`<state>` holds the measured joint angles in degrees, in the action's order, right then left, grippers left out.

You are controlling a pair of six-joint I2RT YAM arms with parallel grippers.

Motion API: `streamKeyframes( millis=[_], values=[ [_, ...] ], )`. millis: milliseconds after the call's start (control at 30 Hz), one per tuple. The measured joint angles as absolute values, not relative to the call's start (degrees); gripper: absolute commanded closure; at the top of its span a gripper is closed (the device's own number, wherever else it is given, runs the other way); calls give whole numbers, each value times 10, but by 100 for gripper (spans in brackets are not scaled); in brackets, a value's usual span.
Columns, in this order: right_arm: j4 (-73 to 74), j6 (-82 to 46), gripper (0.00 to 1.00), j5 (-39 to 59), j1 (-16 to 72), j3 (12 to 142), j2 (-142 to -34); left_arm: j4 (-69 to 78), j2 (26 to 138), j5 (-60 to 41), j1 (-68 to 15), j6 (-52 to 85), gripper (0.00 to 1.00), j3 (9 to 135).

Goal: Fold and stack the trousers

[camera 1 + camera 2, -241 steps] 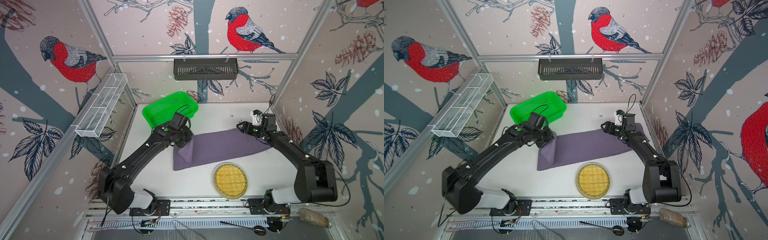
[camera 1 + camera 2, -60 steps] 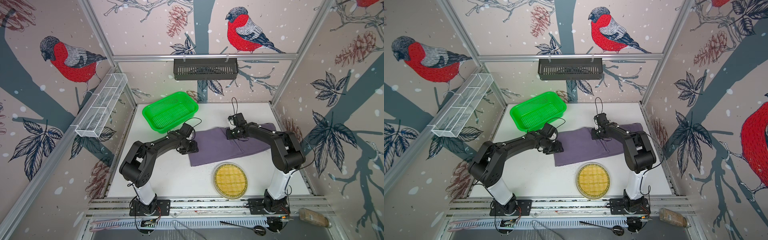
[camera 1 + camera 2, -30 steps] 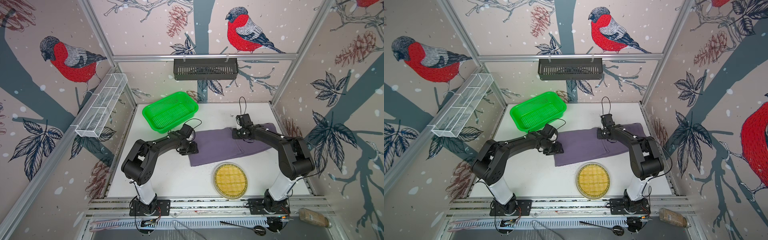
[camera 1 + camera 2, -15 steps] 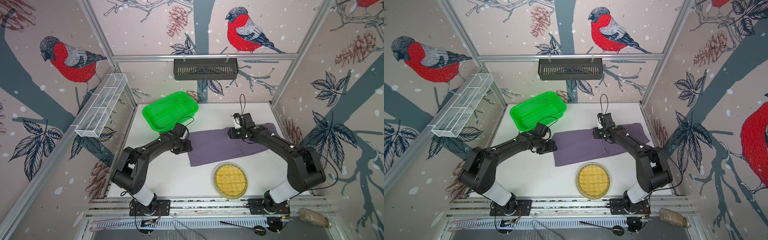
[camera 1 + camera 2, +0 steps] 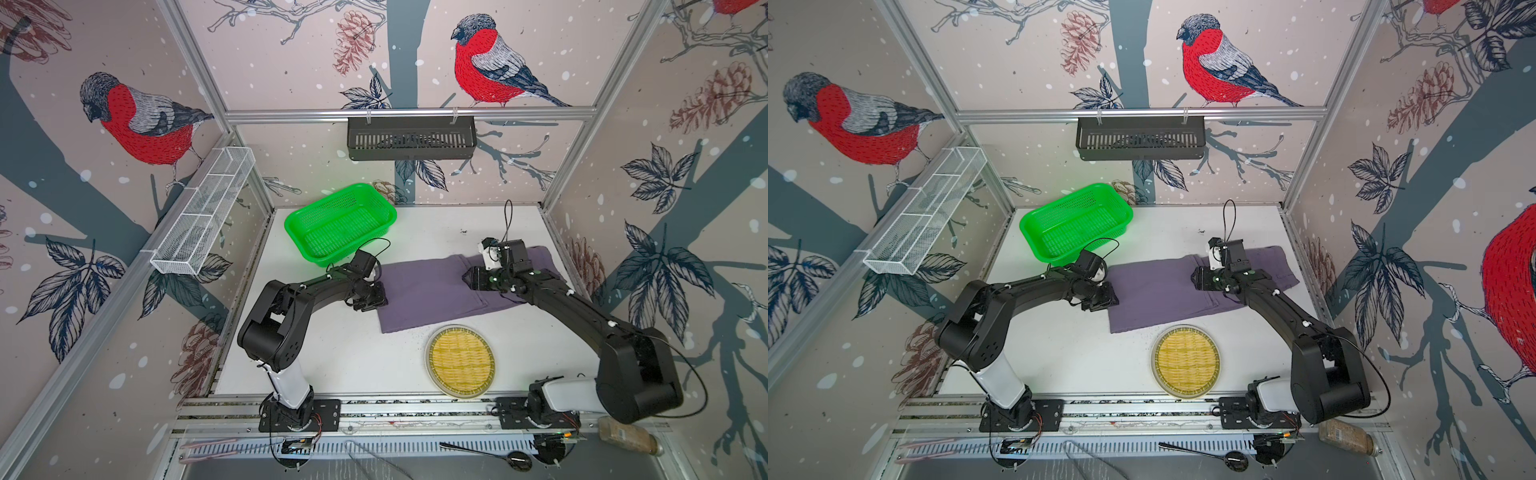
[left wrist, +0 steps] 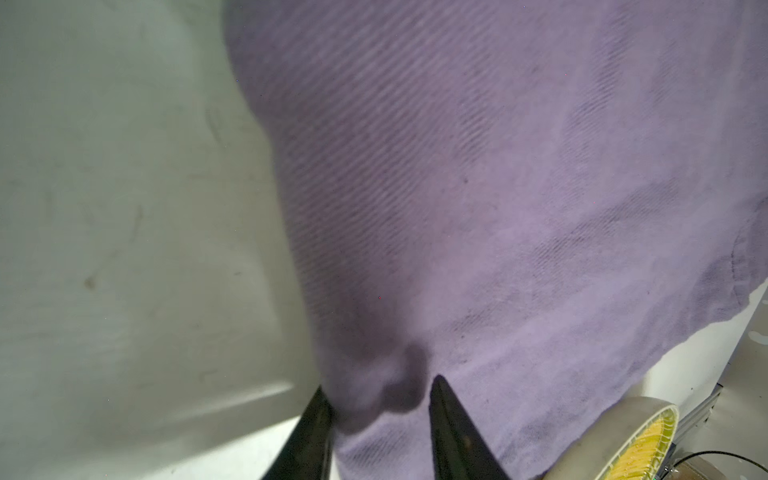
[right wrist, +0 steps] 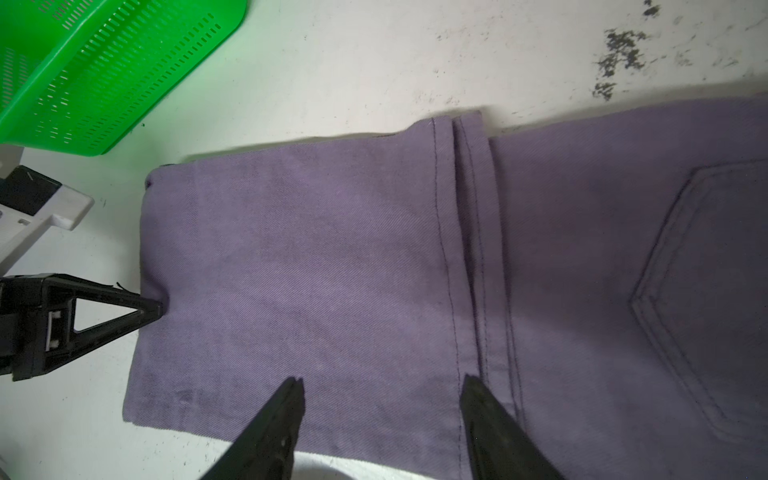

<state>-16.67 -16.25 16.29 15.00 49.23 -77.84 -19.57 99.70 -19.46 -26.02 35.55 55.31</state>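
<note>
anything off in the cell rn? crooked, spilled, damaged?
Minor only. Dark specks litter the table behind the trousers. The trousers lie skewed to the table edge, hems staggered, and cloth puckers in the jaws of the left gripper. No damage visible.

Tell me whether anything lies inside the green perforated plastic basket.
No, the green perforated plastic basket shows only its bare mesh floor in a top view.
</note>
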Motion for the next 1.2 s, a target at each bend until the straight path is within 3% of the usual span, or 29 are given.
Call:
streamKeyframes(
  millis=[100, 400, 767, 1200],
  values=[
    [-170, -162, 35, 163, 142, 491, -769, -198, 1000, -194, -260, 355, 100, 553],
    [-177, -162, 34, 164, 122, 497, -760, -263, 926, -152, -248, 334, 100, 585],
    [-175, -161, 33, 167, 116, 510, -772, -387, 787, -76, -111, 287, 100, 566],
    [-170, -161, 28, 184, 116, 513, -785, -511, 721, 24, 30, 209, 100, 689]
  ],
)
